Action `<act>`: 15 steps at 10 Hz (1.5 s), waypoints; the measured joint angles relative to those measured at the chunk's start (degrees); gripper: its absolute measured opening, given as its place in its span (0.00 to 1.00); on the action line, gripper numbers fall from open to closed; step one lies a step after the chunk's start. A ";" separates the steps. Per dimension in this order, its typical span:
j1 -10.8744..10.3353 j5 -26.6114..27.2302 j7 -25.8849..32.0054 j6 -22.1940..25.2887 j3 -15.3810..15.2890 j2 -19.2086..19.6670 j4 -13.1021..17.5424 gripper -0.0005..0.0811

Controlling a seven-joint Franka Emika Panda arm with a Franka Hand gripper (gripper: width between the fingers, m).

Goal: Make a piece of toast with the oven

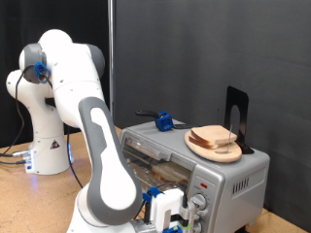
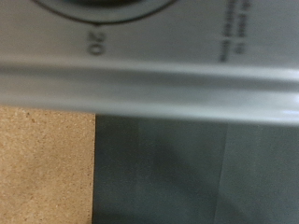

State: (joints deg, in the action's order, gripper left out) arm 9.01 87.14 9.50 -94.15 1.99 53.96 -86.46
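The silver-grey oven (image 1: 233, 180) stands on the wooden table at the exterior view's lower right. Its glass door (image 1: 154, 155) looks closed. A pale brownish shape (image 1: 160, 175) shows through the glass; I cannot tell whether it is the piece of toast. My gripper (image 1: 183, 216) is low at the oven's front, right by its round knobs (image 1: 199, 204). The wrist view is pressed close to the oven's front panel (image 2: 149, 84), with a dial mark "20" (image 2: 93, 39). No fingers show there.
A plate (image 1: 199, 148) with stacked bread slices (image 1: 216, 138) sits on the oven's top. A blue-and-black tool (image 1: 163, 122) and a black upright stand (image 1: 236, 115) are also up there. The wooden tabletop (image 2: 42, 163) and a dark surface (image 2: 187, 177) lie below the oven.
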 joint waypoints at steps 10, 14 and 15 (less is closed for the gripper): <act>-0.14 1.62 26.74 -5.41 0.43 -3.14 -4.08 0.41; 0.75 2.47 32.73 -5.90 0.48 -3.19 -4.55 0.41; 1.10 2.41 28.89 -5.16 0.53 -3.14 -4.63 0.41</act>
State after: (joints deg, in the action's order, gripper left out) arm 10.11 89.56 38.39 -99.31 2.52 50.82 -91.09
